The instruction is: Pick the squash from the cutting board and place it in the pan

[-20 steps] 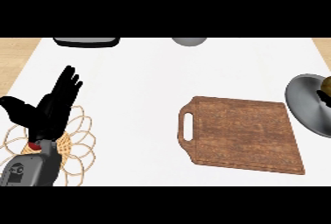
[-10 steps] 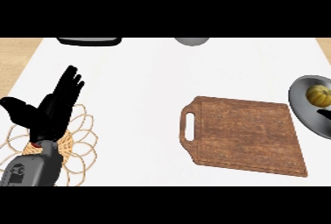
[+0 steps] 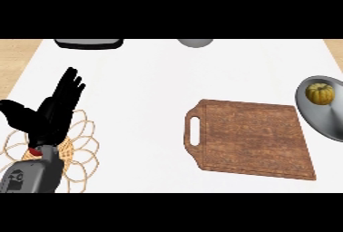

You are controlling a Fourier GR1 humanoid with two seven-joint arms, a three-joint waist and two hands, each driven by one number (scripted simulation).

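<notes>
Nearest us, the left hand [image 3: 48,118] shows at the left of the desk [image 3: 147,90], fingers straight and close together, thumb out, holding nothing (a wire mat [image 3: 85,136] lies under it, and we cannot tell whether they touch). Further in, the board [image 3: 251,138] lies flat, its handle slot toward the hand. Beyond its right corner, the squash [image 3: 320,93] sits inside the pan [image 3: 323,120]. Farthest, we see a dark tray [image 3: 88,43] and a grey bowl [image 3: 195,42].

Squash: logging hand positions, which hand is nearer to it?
Cannot tell: the left hand rests far left of the squash, beyond the cutting board; the right hand is not in view.
</notes>
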